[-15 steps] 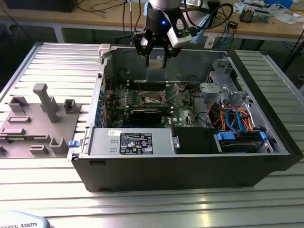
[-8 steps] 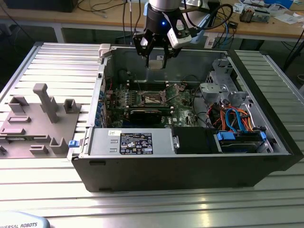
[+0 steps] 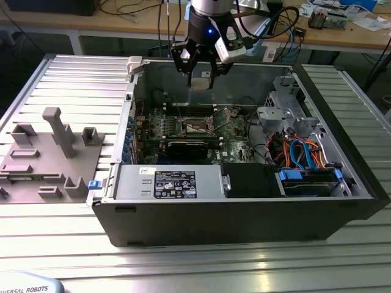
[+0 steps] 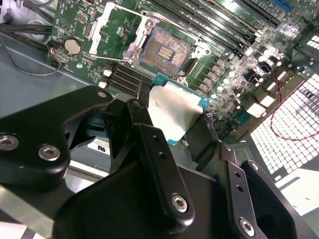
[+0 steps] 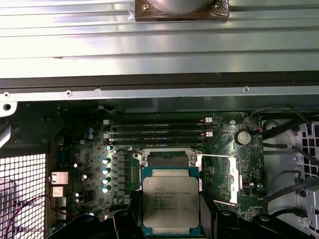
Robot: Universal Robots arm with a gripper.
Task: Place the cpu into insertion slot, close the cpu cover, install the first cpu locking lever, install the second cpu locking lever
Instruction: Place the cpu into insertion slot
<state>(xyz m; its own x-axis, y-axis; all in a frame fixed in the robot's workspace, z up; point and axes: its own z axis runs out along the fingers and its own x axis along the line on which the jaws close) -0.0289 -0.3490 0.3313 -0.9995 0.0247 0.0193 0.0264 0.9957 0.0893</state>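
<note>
Our black tool [image 3: 200,73] grips the flat silver-topped cpu [image 4: 178,109] above the dark square insertion slot [image 4: 164,50]. Silvery cpu cover [image 5: 233,179] open, slot empty; nothing installed yet.

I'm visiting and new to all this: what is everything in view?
computer case: one, dark grey, open on the ribbed table.
motherboard: one, green, inside the case.
insertion slot: one, dark, silvery-framed, on the motherboard.
cpu cover: one, silvery, open beside the slot.
memory slots: four, black, beside the slot.
fixture blocks: several, grey, exterior view's left of the case.
cpu: one, silver-topped, in the gripper above the motherboard.
gripper: one, black, shut on the cpu.
</note>
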